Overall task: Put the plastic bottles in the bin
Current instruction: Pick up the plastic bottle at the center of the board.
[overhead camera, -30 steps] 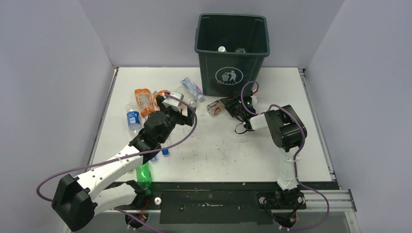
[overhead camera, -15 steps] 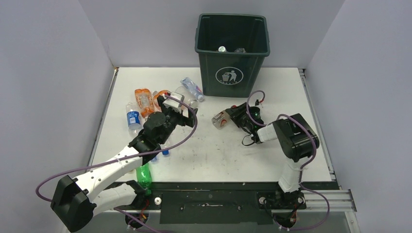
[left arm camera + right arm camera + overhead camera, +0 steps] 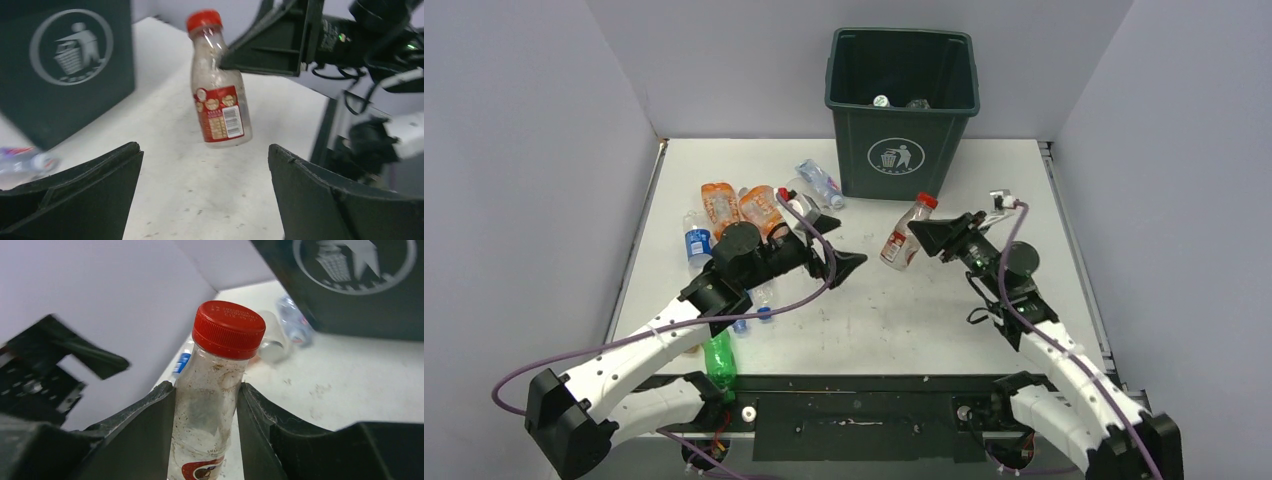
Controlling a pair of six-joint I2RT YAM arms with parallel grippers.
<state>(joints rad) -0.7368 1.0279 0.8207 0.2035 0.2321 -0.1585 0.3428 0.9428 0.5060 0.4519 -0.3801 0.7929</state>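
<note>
**A:** What is the right gripper (image 3: 921, 234) doing?

**B:** It is pinching a red-capped bottle (image 3: 902, 242). One dark finger (image 3: 145, 427) presses each side of the clear body, just under the cap. In its own wrist camera the bottle stands nearly upright between the pads, cap up.

**A:** Is the bottle resting on the table (image 3: 874, 310)?

**B:** It looks lifted off. Seen from the left wrist it hangs slightly tilted. The red label (image 3: 220, 112) sits low on the body, and the bottom seems clear of the white surface.

**A:** And where is the bin (image 3: 902, 160)?

**B:** It is dark green and stands at the far edge of the table, with its white litter logo facing the arms. The held bottle is on the bin's near side, close to the front wall and below the rim, not over the opening. Two clear bottles (image 3: 881, 101) already lie inside.

**A:** What about the left gripper (image 3: 839, 262)?

**B:** Its jaws are spread wide and hold nothing. It points across at the held bottle, with bare table between them.

**A:** Where are the other bottles?

**B:** They are mostly left of the bin.
- Two orange bottles (image 3: 720, 205) lie side by side.
- A blue-labelled bottle (image 3: 698, 243) lies near the left table edge.
- Another clear bottle (image 3: 821, 182) lies just beside the bin's left front corner.
- A green bottle (image 3: 719, 360) sits at the near edge, beside the left arm (image 3: 654, 340).
- A few clear ones are half hidden under that arm.
</note>
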